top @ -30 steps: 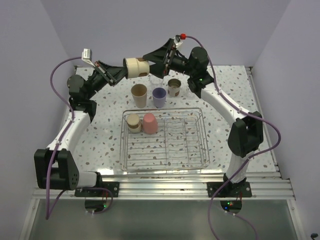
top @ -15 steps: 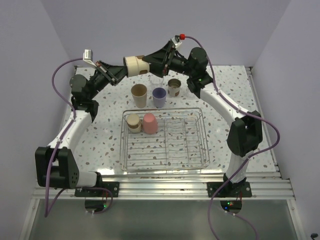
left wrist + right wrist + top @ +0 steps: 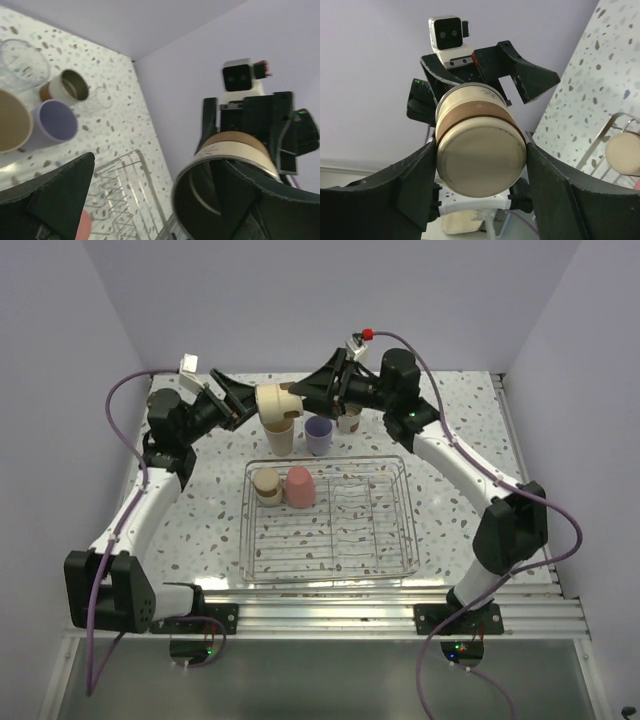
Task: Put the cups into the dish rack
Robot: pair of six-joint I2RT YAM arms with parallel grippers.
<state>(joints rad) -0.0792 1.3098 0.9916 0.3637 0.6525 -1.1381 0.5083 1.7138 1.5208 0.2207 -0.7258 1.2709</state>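
Right pincer (image 3: 480, 147) grips the banded cup (image 3: 476, 112) lying sideways, mouth facing the wide-open left pincer (image 3: 246, 402).

Plain lavender walls (image 3: 300, 300), white speckled tabletop (image 3: 460, 490), perhaps grey flooring (image 3: 330, 680) below.

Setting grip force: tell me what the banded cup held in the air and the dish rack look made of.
Banded cup: possibly coated metal or ceramic; smooth cream satin sheen, brown band. Dish rack: metal wire, shiny silver thin rods.
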